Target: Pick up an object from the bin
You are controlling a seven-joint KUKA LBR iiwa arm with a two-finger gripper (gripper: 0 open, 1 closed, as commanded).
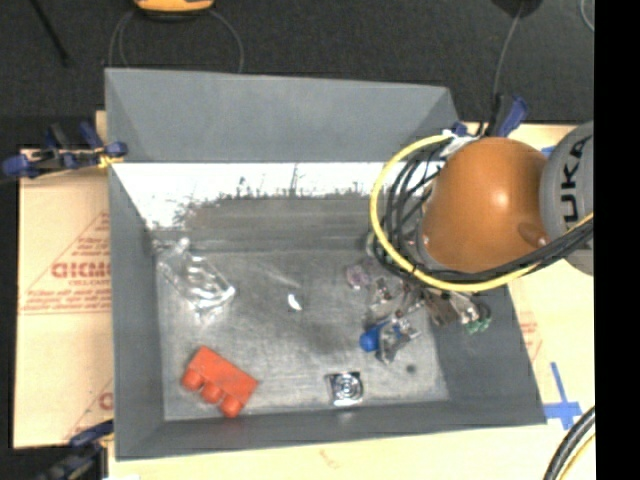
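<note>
Gripper (pixel 395 328) hangs low in the bin (pixel 135 298), just beside a small blue piece (pixel 369 341), seemingly placed for a grasp; how wide, I cannot tell.

You have a single camera set above the grey metal bin (pixel 135 308), looking down on it at a slight tilt rather than straight. The far wall (pixel 280 118) at the top of your frame shows its broad inner face, while the near wall (pixel 320 433) along the bottom is a narrow strip. The whole bin fits in view, with dark floor (pixel 330 18) beyond it. The arm's orange cover (pixel 480 203) enters from your right, overlapping the bin's right side.
</note>
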